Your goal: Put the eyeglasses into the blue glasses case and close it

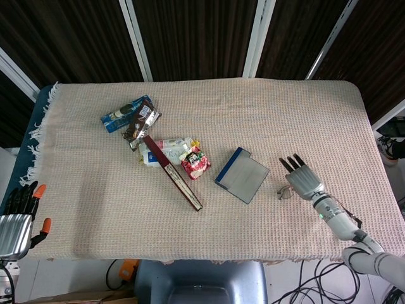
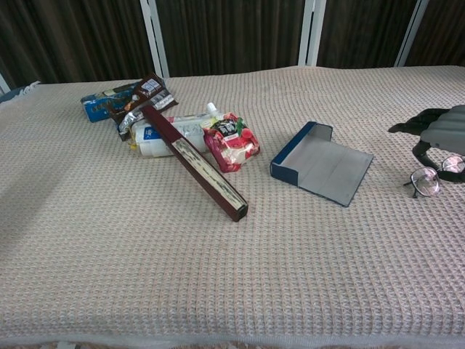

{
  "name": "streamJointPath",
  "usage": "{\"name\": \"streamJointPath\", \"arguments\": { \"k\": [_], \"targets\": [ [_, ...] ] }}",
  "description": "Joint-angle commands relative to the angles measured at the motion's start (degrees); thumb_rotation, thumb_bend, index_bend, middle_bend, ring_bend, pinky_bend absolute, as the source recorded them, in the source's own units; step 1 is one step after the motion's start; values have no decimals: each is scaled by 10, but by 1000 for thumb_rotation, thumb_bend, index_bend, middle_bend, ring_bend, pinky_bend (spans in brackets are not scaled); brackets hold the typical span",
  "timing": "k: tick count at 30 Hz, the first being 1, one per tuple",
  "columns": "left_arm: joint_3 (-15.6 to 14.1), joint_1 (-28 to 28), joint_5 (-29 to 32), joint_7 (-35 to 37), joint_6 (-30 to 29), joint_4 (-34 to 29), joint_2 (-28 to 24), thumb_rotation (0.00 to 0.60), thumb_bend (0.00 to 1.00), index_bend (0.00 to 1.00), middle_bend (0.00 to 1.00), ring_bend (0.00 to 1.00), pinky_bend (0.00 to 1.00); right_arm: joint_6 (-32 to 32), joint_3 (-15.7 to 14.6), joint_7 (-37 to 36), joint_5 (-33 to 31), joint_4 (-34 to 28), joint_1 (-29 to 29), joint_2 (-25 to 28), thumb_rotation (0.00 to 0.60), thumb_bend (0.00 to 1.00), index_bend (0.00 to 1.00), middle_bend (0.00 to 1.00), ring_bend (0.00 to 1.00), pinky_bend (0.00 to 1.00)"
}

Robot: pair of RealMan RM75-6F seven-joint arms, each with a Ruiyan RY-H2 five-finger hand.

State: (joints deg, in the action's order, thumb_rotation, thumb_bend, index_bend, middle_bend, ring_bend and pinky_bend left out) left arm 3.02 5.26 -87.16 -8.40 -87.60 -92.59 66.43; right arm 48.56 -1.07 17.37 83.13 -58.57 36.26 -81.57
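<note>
The eyeglasses [image 1: 283, 192] lie on the woven cloth at the right, thin-framed, partly under my right hand [image 1: 302, 180]. In the chest view the eyeglasses [image 2: 427, 179] sit just below my right hand [image 2: 438, 129], whose dark fingers [image 2: 407, 126] stretch out left above them while the thumb reaches down at the frame. Nothing is gripped. The blue glasses case [image 1: 241, 175] lies open, grey lining up, just left of the glasses; the chest view shows the case [image 2: 320, 163] with its blue wall on the left. My left hand [image 1: 18, 220] hangs off the table's front left corner, fingers apart.
A dark red long box [image 1: 173, 173] lies diagonally mid-table. Beside it are a red snack pouch [image 1: 195, 162], a white packet [image 1: 166, 151], and blue and brown wrappers [image 1: 131, 117]. The table edge [image 1: 373, 142] runs close on the right.
</note>
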Motion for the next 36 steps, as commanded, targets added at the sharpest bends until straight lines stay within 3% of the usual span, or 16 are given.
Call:
{"name": "streamJointPath", "arguments": {
  "k": [1,20,23,27,36],
  "targets": [
    [0,0,0,0,0,0,0,600,422,0,0,0,48,2,3,6,0,-6,2,2,600,569,717,51,0,0],
    [-2,0,-3,7,0,1,-2,600,422,0,0,0,48,9,60,114,-29,-120,47,30,600,589,714,51,0,0],
    [-3,-1,-5,9,-1,1,-3,600,422,0,0,0,48,-9,93,180,-64,-139,83,6,600,589,711,51,0,0],
    [-3,-1,-7,11,-3,2,-4,600,422,0,0,0,48,-19,110,244,-110,-145,105,-17,600,589,710,51,0,0],
    [-6,-2,-13,15,-6,4,-5,600,422,0,0,0,48,-24,112,330,-169,-148,143,-59,600,589,709,51,0,0]
  ]
}}
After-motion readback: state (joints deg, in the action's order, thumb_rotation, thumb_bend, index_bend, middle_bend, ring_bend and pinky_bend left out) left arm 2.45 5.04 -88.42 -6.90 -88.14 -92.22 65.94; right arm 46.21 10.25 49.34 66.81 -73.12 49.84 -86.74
